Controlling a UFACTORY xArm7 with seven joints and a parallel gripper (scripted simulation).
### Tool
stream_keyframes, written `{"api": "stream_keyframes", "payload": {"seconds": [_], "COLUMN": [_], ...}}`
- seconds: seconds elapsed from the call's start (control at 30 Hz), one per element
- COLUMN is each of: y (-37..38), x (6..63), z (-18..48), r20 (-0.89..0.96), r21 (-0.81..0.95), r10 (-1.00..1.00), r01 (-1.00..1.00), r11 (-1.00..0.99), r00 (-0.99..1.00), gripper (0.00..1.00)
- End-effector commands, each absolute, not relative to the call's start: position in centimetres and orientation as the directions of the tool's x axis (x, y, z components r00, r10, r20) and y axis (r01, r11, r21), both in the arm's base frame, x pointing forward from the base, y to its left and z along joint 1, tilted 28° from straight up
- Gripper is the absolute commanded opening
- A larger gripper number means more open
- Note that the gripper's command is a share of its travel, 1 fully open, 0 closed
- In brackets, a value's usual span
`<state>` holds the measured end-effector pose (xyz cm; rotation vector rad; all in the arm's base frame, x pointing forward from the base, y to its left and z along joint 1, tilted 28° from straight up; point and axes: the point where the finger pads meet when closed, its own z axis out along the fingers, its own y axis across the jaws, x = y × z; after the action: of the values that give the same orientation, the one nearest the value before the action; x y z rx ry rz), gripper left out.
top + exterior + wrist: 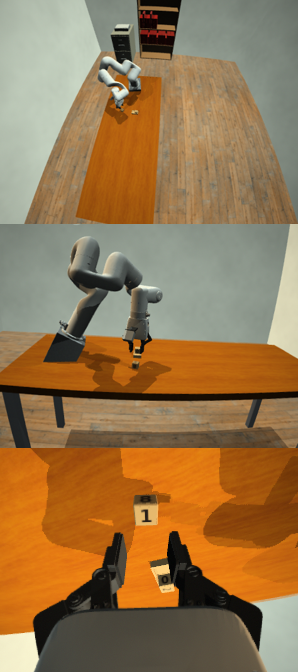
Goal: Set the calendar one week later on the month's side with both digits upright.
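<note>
A pale cube (pixel 145 510) with 1 facing the wrist camera and 8 on the face above it appears to rest on the orange table, just beyond my fingertips. In the exterior view the same cube (pixel 137 352) shows just below the fingers. My gripper (pixel 146 543) is half open with nothing between the fingers; it hovers over that cube (pixel 136 350). The small tray (pixel 162 573) holds a cube showing 0 above a small label and is partly hidden behind my right finger. It also shows in the exterior view (pixel 135 364) and in the top view (pixel 135 112), to the right of the gripper (pixel 120 109).
The arm's base (pixel 64 347) stands on the table at the left of the exterior view. A bookshelf (pixel 158 28) and a filing cabinet (pixel 123 42) stand on the floor beyond the table's far end.
</note>
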<state>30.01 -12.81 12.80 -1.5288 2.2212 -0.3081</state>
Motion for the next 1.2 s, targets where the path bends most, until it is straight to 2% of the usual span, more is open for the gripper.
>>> {"api": "stream_keyframes", "payload": {"seconds": [0.0,1.17], "y": [-12.86,-11.93], "x": [29.84,30.25], "z": [13.24,13.25], "r20": [-0.217,0.216], "r21": [-0.412,-0.412], "r10": [-0.928,-0.848], "r01": [-0.833,-0.833], "r11": [0.369,0.369], "r00": [-0.304,-0.483], "gripper": [0.47,0.47]}}
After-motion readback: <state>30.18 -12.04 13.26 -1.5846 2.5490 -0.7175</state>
